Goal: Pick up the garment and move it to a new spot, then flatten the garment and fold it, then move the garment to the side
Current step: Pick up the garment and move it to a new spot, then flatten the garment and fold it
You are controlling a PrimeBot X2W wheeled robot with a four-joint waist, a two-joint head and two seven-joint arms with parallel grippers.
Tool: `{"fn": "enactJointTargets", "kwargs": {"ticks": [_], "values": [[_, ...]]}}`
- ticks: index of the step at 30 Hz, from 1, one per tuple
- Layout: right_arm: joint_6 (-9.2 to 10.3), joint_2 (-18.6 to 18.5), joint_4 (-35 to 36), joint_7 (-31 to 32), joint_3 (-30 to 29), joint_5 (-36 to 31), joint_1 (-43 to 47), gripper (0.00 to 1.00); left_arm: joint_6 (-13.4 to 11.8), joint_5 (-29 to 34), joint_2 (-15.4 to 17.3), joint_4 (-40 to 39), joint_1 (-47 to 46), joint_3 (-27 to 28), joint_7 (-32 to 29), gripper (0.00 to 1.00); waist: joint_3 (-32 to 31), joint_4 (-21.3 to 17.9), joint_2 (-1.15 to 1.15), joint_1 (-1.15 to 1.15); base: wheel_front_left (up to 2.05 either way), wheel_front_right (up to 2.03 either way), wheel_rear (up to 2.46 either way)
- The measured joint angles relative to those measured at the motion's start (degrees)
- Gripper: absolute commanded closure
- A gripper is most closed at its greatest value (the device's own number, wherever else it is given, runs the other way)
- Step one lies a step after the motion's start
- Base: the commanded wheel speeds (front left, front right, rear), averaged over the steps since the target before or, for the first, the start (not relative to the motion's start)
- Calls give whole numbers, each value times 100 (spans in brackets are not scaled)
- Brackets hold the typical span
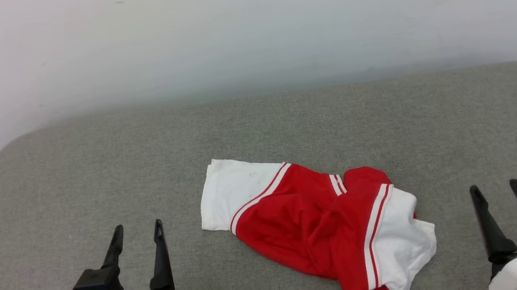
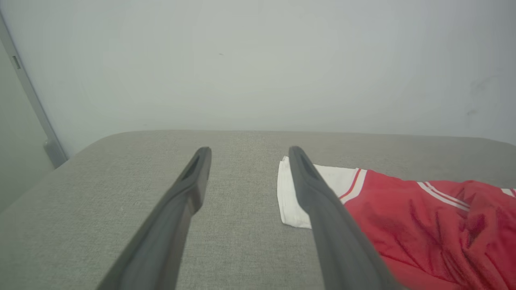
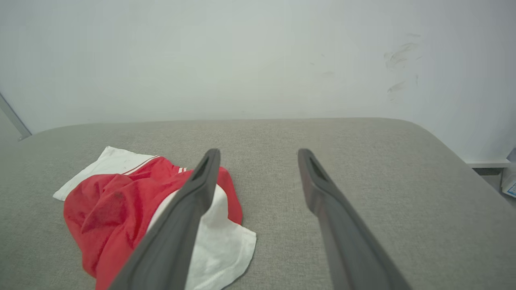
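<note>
Cushion, garment between left tool, right tool

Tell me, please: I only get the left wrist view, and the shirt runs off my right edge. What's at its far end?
Observer: The shirt ends in a second white sleeve, crumpled, toward the robot's right.
Operator: Is the other claw holding it?
Observer: No. The right gripper stands open, right of the shirt, apart from it.
Operator: My own finger covers the shirt. Touching?
Observer: No. The left gripper stands left of it, bare grey surface between.
</note>
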State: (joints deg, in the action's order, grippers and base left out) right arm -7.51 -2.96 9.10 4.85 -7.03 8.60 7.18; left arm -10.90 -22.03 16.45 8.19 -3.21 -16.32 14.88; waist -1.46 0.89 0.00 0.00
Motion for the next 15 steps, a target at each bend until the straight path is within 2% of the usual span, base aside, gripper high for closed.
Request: {"fn": "enactJointTargets", "kwargs": {"ticks": [3,11,15], "values": [[0,-1,33,24,-12,2,14,0,130,-118,48,-68,69,-21,-32,0,-9,1,0,0,0,0,0],[0,0,52,76,-81,46,18,0,134,-159,48,-162,70,-74,-85,0,7,13,0,0,0,0,0],[0,2,-169,199,-431,246,18,0,135,-166,52,-180,40,-107,-85,0,45,43,0,0,0,0,0]]}}
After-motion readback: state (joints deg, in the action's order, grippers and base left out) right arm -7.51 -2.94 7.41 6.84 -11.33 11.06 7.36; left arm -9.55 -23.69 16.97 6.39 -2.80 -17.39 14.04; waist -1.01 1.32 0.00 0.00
